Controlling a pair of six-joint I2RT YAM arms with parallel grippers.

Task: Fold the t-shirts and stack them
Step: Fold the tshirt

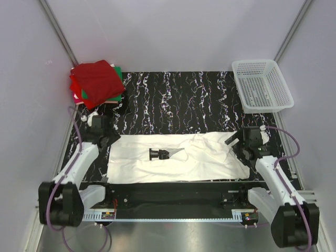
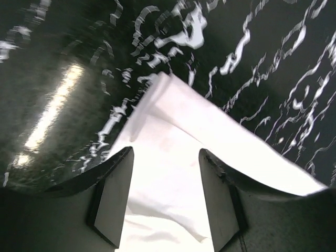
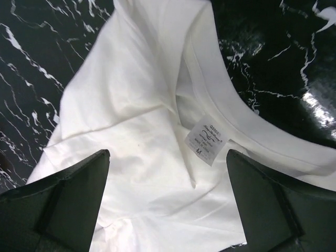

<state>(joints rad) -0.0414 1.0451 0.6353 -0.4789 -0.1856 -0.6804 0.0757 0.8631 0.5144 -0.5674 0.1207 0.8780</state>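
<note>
A white t-shirt (image 1: 173,157) lies spread lengthwise along the near part of the black marbled table, with a dark print at its middle. My left gripper (image 1: 108,137) is open over the shirt's far left corner (image 2: 168,157), its jaws straddling the cloth. My right gripper (image 1: 234,140) is open over the neck end of the shirt (image 3: 157,136), where the collar and size label (image 3: 207,139) show. A stack of folded dark red, bright red and green t-shirts (image 1: 97,82) sits at the far left corner.
A white plastic mesh basket (image 1: 261,85) stands at the far right. The black marbled tabletop (image 1: 178,97) stretches between the stack and the basket. Grey walls close in both sides and the back.
</note>
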